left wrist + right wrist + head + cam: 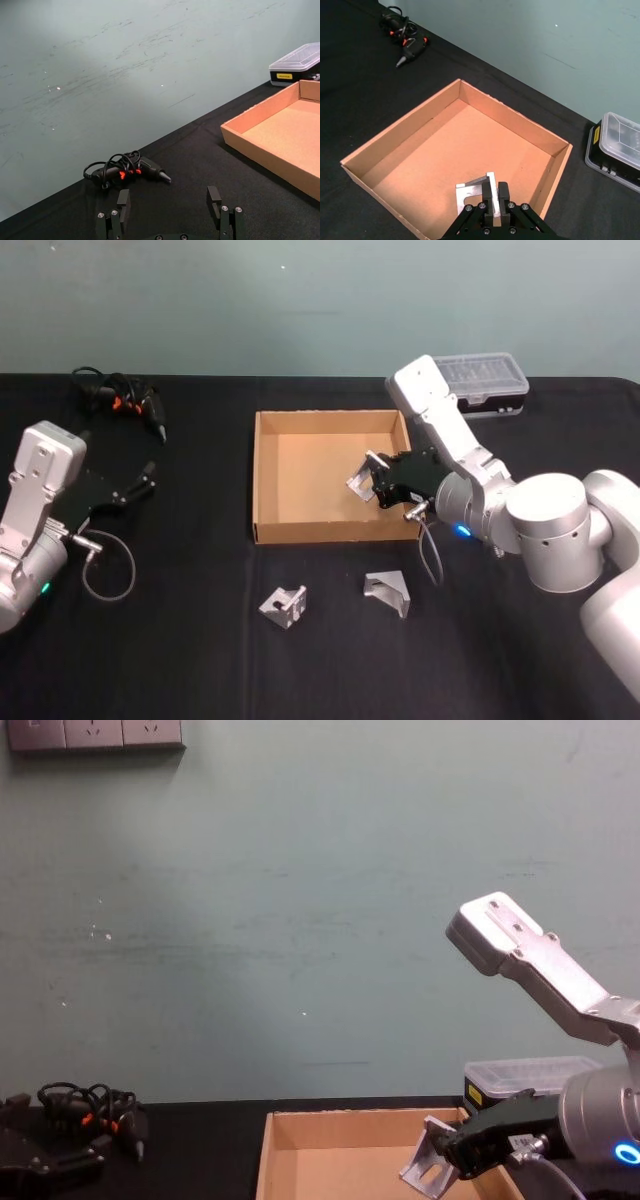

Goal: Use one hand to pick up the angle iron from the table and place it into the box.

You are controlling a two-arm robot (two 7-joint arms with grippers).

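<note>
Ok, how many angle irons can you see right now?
3. One angle iron is held by the right gripper over the box. Two more lie apart on the table in front of the box: a left one and a right one. None looks hidden.

My right arm [465, 455] reaches forward with its elbow raised and wrist tipped down, the right gripper [372, 477] clamped on an angle iron [357, 485]. My left arm [40, 505] sits low at the left, the left gripper [140, 483] spread apart.

right tool [496, 201] pinching angle iron [474, 192], above open box [400, 132], black table [360, 90] around
</note>
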